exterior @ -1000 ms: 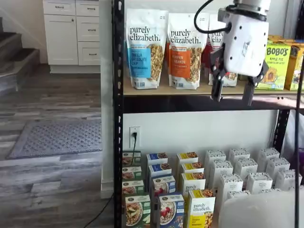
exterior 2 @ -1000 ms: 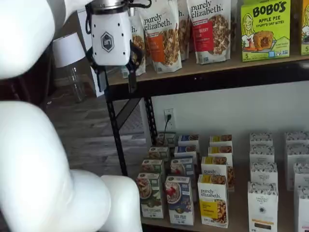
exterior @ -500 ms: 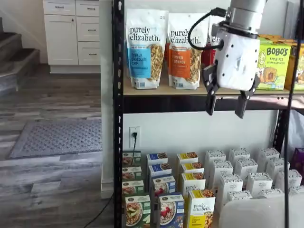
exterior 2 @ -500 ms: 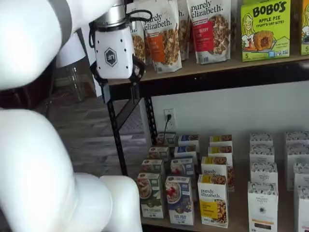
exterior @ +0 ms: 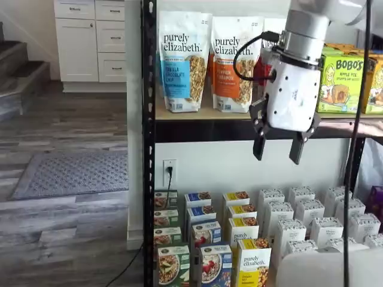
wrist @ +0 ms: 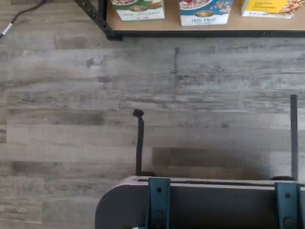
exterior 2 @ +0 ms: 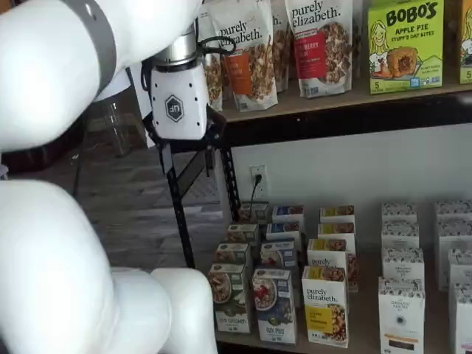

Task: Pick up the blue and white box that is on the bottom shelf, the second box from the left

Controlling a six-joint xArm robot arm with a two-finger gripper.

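Note:
The blue and white box [exterior: 215,266] stands upright in the front row of the bottom shelf [exterior 2: 363,328], between a green-and-white box [exterior: 173,265] and a yellow-and-white box [exterior: 254,266]. It shows in both shelf views [exterior 2: 274,304]. Its lower part also shows in the wrist view [wrist: 205,9], at the shelf's front edge. My gripper [exterior: 278,149] hangs in front of the upper board's edge, well above the box and to its right. Its two black fingers stand apart with a plain gap and hold nothing. It also shows in a shelf view [exterior 2: 188,156].
Tall granola bags [exterior: 184,60] and Bobo's boxes [exterior 2: 404,46] stand on the upper board. More rows of small boxes sit behind the front row, with white boxes [exterior 2: 402,310] to the right. A black rack post [exterior: 148,149] stands at left. My white arm [exterior 2: 66,258] fills the foreground.
My gripper has come down and shifted a little left in front of the upper board's edge, its fingers still apart. The boxes have not moved.

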